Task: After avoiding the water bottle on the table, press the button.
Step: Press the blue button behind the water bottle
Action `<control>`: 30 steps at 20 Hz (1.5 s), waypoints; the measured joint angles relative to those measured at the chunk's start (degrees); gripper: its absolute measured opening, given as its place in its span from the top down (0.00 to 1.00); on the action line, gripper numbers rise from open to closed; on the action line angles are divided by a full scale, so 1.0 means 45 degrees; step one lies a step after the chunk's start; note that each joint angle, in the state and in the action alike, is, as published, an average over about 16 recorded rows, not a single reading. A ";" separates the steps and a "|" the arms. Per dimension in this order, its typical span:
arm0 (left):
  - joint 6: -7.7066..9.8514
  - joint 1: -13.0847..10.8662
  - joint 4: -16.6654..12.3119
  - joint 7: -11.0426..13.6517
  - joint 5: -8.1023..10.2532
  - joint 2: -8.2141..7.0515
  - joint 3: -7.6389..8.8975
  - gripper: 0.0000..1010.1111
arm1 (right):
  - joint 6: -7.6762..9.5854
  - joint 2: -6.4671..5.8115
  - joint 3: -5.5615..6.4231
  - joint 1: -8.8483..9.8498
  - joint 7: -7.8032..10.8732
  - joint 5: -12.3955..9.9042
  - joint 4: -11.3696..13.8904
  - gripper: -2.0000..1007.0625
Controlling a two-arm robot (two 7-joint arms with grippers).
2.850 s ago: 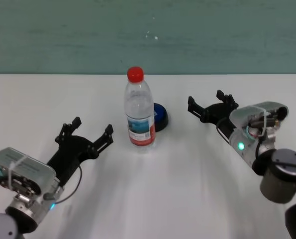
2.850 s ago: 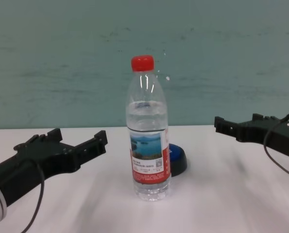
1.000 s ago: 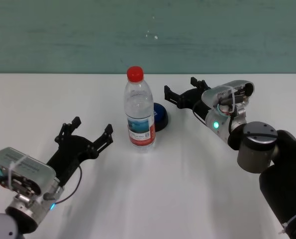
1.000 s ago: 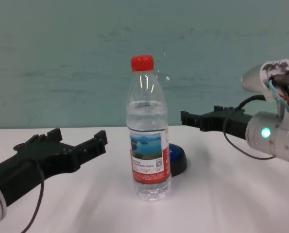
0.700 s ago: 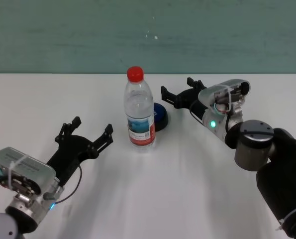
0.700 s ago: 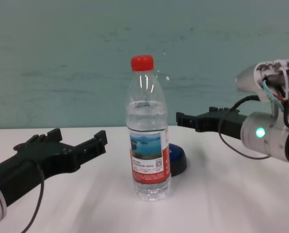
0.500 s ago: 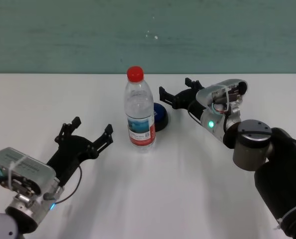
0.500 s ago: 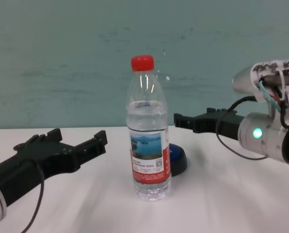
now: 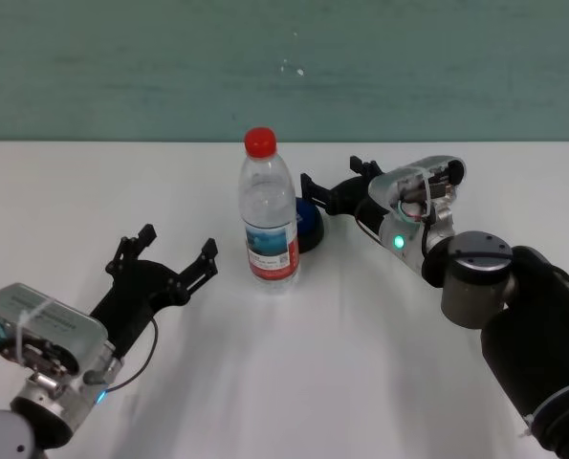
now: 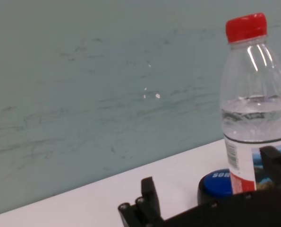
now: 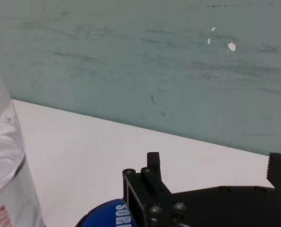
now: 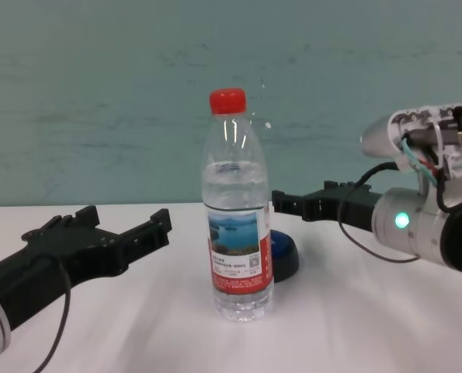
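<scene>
The water bottle (image 9: 268, 215) stands upright mid-table, clear with a red cap; it also shows in the chest view (image 12: 238, 225). The blue button (image 9: 310, 228) sits just behind it to the right, partly hidden by it, and is also visible in the chest view (image 12: 284, 256). My right gripper (image 9: 330, 184) is open and hovers over the button's far right side, clear of the bottle. In the right wrist view the button (image 11: 107, 215) lies right below the fingers (image 11: 147, 184). My left gripper (image 9: 177, 244) is open and empty, left of the bottle.
The white table (image 9: 361, 363) runs back to a teal wall. The bottle (image 11: 5, 156) stands close beside the right gripper's path. In the left wrist view the bottle (image 10: 253, 109) and the button (image 10: 218, 182) lie ahead of the left fingers.
My right gripper has moved left from the table's right side, and now hovers over the button. The left arm, bottle and button have not moved.
</scene>
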State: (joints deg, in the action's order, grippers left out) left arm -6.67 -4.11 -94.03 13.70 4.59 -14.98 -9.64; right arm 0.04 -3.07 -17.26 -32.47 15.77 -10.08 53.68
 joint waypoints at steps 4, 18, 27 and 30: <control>0.0000 0.0000 0.0000 0.0000 0.0000 0.0000 0.0000 0.00 | -0.0139 0.0116 -0.0033 -0.0251 -0.0009 0.0097 -0.0576 0.00; 0.0000 0.0000 0.0000 0.0000 0.0000 0.0000 0.0000 0.00 | -0.0722 0.0550 0.0034 -0.1223 0.0047 0.0447 -0.2798 0.00; 0.0000 0.0000 0.0000 0.0000 0.0000 0.0000 0.0000 0.00 | -0.0577 0.0557 0.0198 -0.1051 0.0128 0.0484 -0.2516 0.00; 0.0000 0.0000 0.0000 0.0000 0.0000 0.0000 0.0000 0.00 | -0.0393 0.0463 0.0259 -0.0730 0.0133 0.0424 -0.1893 0.00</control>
State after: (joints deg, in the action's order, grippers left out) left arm -6.67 -4.11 -94.03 13.70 4.59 -14.98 -9.64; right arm -1.72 -0.99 -16.09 -35.76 16.37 -8.17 45.16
